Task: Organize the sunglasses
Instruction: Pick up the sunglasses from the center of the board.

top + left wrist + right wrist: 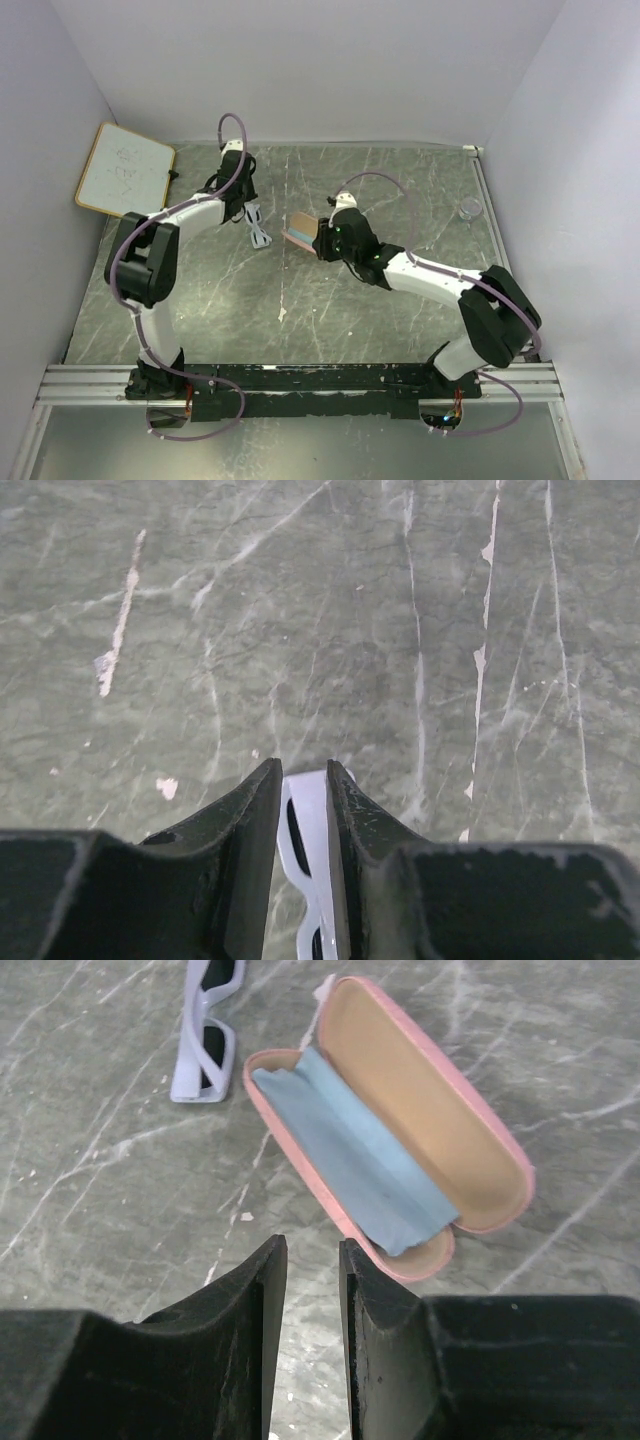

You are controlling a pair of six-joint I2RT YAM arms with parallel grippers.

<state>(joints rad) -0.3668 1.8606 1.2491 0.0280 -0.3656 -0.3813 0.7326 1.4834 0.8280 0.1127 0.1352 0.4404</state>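
The sunglasses [305,825], pale whitish frame with dark lenses, lie on the table just beyond the fingers of my left gripper [303,770], which is narrowly open and empty. From above, the sunglasses [260,230] lie just in front of the left gripper [250,213] at the table's middle left. In the right wrist view the sunglasses [205,1045] lie just left of the open pink case [440,1090], which holds a folded pale blue cloth [350,1160]. My right gripper [311,1250] stands narrowly open and empty, just short of the case's near end. From above, the right gripper [322,240] is beside the case [301,231].
A small whiteboard [125,170] leans at the far left corner. A clear round dish [469,208] sits at the far right by the wall. White walls close three sides; a metal rail [300,380] runs along the near edge.
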